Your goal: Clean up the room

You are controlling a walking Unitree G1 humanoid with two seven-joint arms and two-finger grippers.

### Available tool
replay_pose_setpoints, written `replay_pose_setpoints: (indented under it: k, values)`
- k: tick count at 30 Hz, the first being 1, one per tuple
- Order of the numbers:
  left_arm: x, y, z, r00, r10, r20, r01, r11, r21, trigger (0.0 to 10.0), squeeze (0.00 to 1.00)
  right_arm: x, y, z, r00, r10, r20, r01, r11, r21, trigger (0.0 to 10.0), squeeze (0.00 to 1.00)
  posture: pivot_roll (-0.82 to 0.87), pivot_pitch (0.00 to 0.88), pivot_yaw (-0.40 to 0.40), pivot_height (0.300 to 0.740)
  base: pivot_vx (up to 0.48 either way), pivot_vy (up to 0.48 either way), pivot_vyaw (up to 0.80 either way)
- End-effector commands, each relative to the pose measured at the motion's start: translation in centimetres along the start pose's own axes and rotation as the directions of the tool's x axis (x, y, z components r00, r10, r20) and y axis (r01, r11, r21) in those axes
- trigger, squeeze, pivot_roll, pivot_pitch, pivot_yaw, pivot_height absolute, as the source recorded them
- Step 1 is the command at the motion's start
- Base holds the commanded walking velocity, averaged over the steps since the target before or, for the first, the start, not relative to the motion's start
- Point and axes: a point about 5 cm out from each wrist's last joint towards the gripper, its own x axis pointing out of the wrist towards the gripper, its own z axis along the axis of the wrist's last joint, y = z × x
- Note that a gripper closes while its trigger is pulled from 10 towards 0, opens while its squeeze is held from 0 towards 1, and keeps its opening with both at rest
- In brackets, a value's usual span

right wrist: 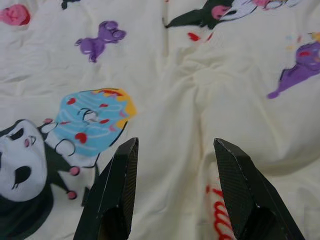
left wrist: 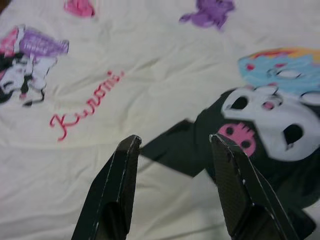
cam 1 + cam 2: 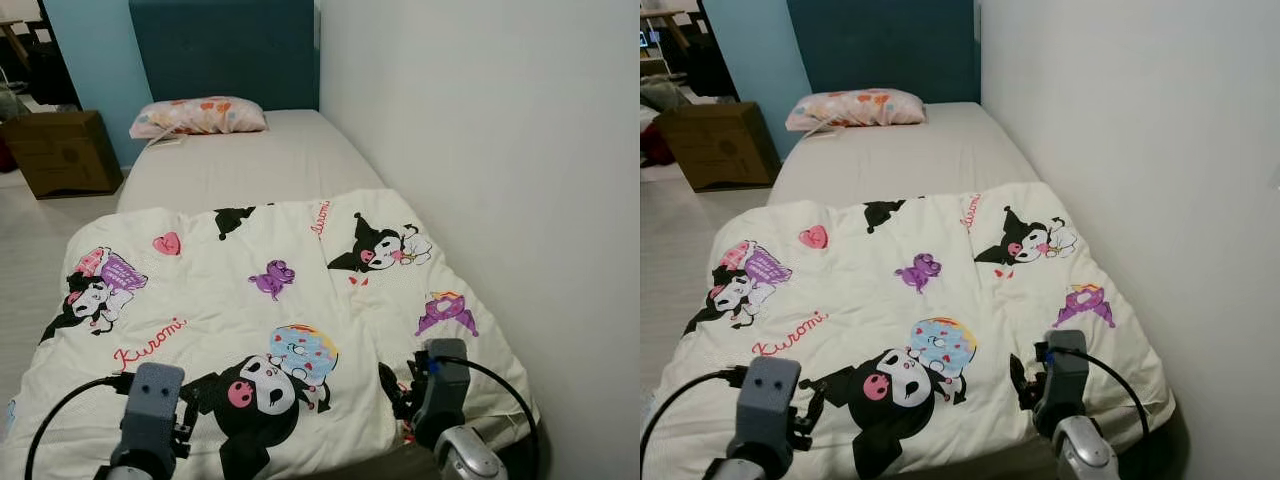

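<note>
This is a bedroom in a home. A bed (image 3: 250, 165) has a cartoon blanket (image 3: 260, 320), with a pillow (image 3: 197, 116) at 12 o'clock by the headboard (image 3: 225, 45).

**Count of things before you**

You have one bed (image 3: 250, 160) in front of you, with one dark blue headboard (image 3: 225, 45) at its far end. On it you see one pillow (image 3: 198, 115) with a coloured print, and one cream blanket (image 3: 200, 290) with cartoon prints spread over the near half. Beside the bed, on the floor to your left, stands one brown cardboard box (image 3: 62, 150). You have two grippers low in the head views: one left gripper (image 2: 172, 150) and one right gripper (image 1: 172, 152). Each shows two black fingers, four in all, spread apart above the blanket with nothing between them.
</note>
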Motion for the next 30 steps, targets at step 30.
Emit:
replay_pose_setpoints:
  k: [30]
  values:
    - [-0.2,-0.8,-1.0,1.0,0.008,0.025,-0.007,0.999,-0.043,10.0,0.0,-0.4,-0.2,-1.9,0.999,0.043,-0.022,-0.043,0.999,0.026,10.0,0.0,-0.08,0.131,-0.002,0.654,0.0,0.0,0.0]
